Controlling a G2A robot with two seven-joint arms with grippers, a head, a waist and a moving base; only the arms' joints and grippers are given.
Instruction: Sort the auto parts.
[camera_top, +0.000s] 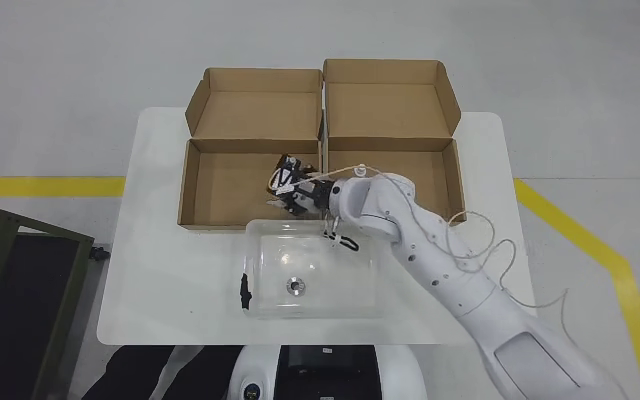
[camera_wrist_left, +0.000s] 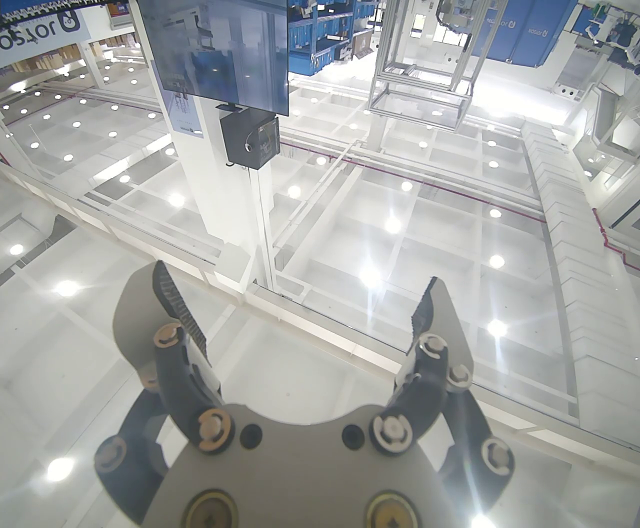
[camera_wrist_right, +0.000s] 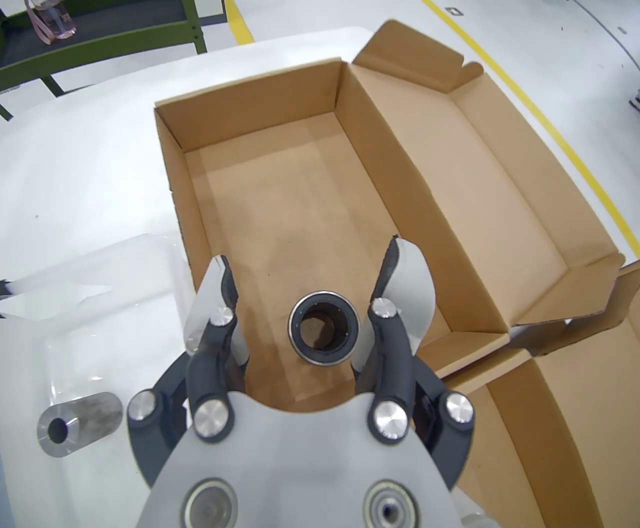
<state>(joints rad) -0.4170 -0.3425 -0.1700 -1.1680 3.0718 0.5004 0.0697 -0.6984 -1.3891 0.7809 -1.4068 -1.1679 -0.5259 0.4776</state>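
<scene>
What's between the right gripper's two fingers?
A black round ring with a metal rim, inside the brown cardboard box, touching neither finger of the open right gripper; right wrist view.

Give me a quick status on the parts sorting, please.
Left gripper open, pointing upward. Right gripper open over cardboard box, ring part beneath, ungripped. Metal cylinder in clear tray. Nothing blocking.

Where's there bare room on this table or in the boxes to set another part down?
The left box is mostly bare; only its corner beside the right box is crowded, with the ring between the open jaws of the right gripper. The table left of the clear bin is free. The right arm overhangs the right box.
</scene>
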